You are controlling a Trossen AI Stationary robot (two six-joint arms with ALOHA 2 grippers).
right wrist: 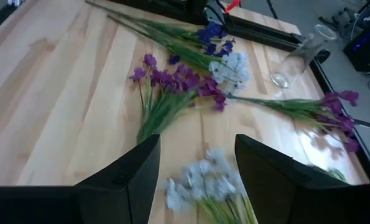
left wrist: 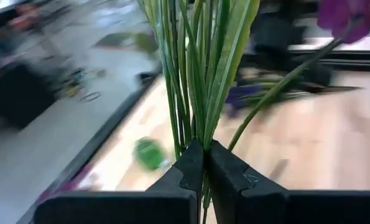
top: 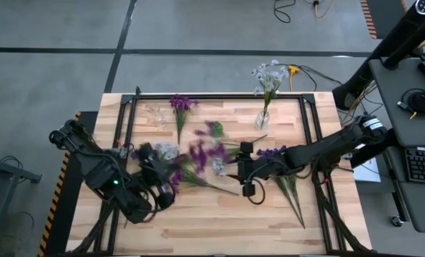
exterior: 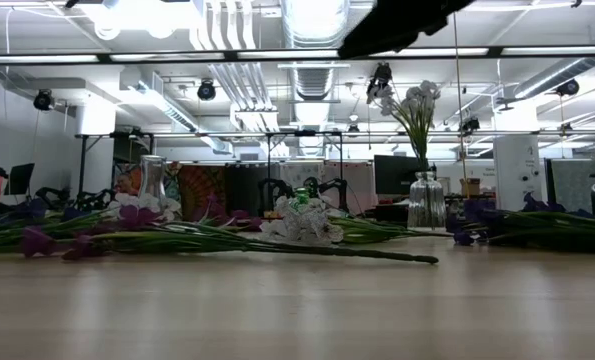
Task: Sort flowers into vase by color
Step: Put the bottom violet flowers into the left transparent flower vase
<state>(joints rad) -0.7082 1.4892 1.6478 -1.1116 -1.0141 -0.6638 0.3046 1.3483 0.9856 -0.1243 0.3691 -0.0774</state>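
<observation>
My left gripper [top: 168,182] is at the table's left middle, shut on a bunch of green stems [left wrist: 197,74]. Magenta blossoms [top: 201,153] show blurred beside it. My right gripper [top: 246,171] hovers open at the table's middle, above a pale white-blue sprig [right wrist: 203,183] that lies on the wood. Magenta sprigs [right wrist: 172,81], a dark blue-violet sprig [right wrist: 212,34] and a pale cluster [right wrist: 234,68] lie on the table. More blue-violet sprigs [top: 273,152] lie under the right arm. A glass vase [top: 262,118] at the far right holds pale flowers [top: 269,75]. My left gripper pinches several thin green stems and leaves together [left wrist: 200,146] between its two fingers [left wrist: 231,171]. The stems fan out away from the fingertips, along the way the fingers point. A magenta blossom [left wrist: 349,12] shows past them. The bunch is clear of the table.
A second clear glass vase [top: 155,114] is at the far left, with one magenta sprig [top: 180,107] lying beside it. A black frame [top: 219,96] runs along the table's far edge and sides. Bare wood lies along the near edge [top: 219,228].
</observation>
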